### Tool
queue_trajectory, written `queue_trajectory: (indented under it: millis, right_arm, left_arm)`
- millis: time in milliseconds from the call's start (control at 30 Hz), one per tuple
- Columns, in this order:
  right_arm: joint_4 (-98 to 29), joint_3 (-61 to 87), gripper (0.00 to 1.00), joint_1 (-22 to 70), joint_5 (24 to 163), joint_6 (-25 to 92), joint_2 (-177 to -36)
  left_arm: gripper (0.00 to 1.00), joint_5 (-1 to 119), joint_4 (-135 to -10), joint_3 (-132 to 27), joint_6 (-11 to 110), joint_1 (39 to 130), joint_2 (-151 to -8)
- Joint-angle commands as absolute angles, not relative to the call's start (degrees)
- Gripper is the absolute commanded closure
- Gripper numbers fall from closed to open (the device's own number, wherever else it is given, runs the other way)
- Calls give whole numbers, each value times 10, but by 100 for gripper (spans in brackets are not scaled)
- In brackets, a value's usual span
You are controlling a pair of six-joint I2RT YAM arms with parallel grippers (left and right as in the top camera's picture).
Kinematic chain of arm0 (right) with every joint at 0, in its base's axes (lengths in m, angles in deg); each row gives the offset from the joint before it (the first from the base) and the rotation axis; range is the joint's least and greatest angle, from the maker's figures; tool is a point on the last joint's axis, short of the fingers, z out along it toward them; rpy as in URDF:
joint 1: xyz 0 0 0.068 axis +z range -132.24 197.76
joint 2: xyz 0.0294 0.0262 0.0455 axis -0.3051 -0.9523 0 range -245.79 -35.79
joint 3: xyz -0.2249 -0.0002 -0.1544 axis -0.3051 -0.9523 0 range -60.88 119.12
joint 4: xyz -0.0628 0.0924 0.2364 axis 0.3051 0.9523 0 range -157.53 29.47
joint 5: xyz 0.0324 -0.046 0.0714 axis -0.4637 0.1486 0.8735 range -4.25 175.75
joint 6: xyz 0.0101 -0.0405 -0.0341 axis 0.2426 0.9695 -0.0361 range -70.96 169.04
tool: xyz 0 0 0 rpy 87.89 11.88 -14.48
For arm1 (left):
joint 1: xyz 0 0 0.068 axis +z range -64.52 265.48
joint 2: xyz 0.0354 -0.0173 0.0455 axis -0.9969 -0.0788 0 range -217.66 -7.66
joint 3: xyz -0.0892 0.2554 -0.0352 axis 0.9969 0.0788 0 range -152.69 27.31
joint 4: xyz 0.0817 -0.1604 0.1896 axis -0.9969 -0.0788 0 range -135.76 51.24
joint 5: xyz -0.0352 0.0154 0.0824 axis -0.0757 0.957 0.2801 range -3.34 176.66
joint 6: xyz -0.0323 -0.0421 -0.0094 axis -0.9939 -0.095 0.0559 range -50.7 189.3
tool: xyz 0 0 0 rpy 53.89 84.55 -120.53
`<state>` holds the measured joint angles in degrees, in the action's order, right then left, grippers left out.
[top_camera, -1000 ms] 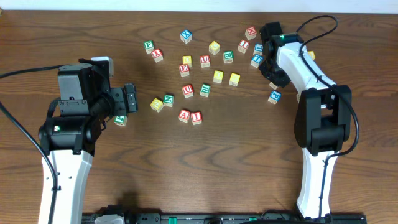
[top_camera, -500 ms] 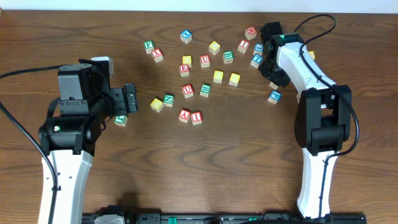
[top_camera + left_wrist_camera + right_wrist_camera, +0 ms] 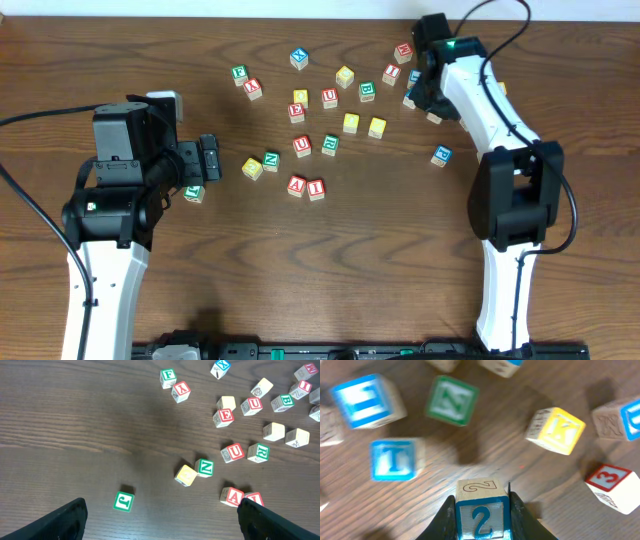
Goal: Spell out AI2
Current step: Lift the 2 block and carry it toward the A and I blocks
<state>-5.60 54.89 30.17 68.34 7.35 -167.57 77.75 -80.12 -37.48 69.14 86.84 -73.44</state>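
Right tool (image 3: 482, 521) is closed on the blue 2 cube (image 3: 482, 516), with a finger on each side face and the 2 facing the wrist cam. It's off the bench (image 3: 380, 250).

Everything below is placed relative to the A cube (image 3: 297, 185):
- I cube (image 3: 316, 188) touches it on the right side, so the pair reads "AI" from overhead.
- Right tool (image 3: 420, 88) with the 2 sits well apart, far-right of A, in the loose cluster of cubes at the back. The overhead doesn't show the 2 itself because the arm covers it.
- Red U cube (image 3: 302, 145) is just behind A, with a green R cube (image 3: 330, 144) next to it.
- Green N cube (image 3: 271, 160) and a yellow cube (image 3: 252, 168) are back-left of A, touching each other.
- Left tool (image 3: 205, 162) is well left of A, with jaws wide apart and holding nothing.
- Green J cube (image 3: 123, 501) lies on its own on the bench by the left tool, left of A.
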Motion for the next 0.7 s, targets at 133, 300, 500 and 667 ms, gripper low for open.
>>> queue_trajectory:
  millis: [133,300,500,667]
  right_arm:
    - [-49,579,87,366,679,147,-1672]
    - [-47,579,90,412,680,148,-1672]
    - [-17,579,92,467,686,138,-1672]
    - [7,579,94,502,689,121,-1672]
  left_arm:
    - [6,774,-801,-390,693,871,-732]
    - [6,774,-801,-390,693,871,-732]
    - [6,774,-801,-390,693,871,-732]
    - [6,774,-801,-390,693,871,-732]
